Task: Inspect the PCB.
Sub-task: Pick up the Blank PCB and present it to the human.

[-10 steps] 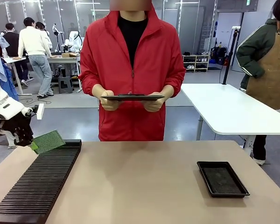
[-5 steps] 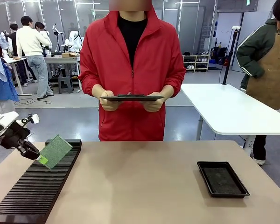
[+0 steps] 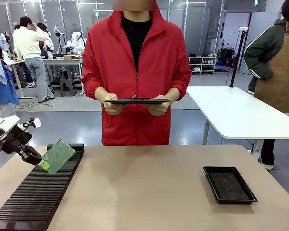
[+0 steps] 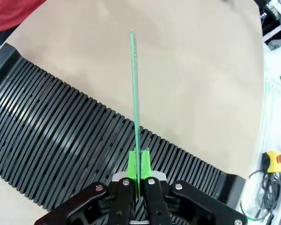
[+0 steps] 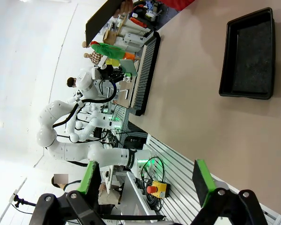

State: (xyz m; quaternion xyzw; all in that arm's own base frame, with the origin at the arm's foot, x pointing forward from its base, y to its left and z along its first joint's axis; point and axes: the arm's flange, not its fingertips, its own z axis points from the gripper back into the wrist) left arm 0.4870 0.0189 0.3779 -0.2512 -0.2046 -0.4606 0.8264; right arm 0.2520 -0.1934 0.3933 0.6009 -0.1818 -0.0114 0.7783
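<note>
A thin green PCB (image 3: 58, 155) hangs tilted over the far end of the black slotted rack (image 3: 38, 190), pinched at its lower corner by my left gripper (image 3: 40, 163), which is shut on it. Seen edge-on in the left wrist view, the PCB (image 4: 135, 93) rises from between the green pads (image 4: 132, 164) above the rack's slots (image 4: 61, 136). My right gripper (image 5: 145, 180) stands open high above the table, nothing between its fingers. Across the table a person in a red jacket (image 3: 137, 72) holds a dark flat tablet (image 3: 136, 100) in both hands.
A shallow black tray (image 3: 229, 184) lies at the right of the table, also in the right wrist view as the tray (image 5: 248, 56). The tan tabletop (image 3: 144, 192) between rack and tray is bare. Another white table (image 3: 236, 113) stands behind at the right.
My left gripper has lowered and swung the PCB from flat near the rack's far end to a tilted pose over the rack; it is still moving.
</note>
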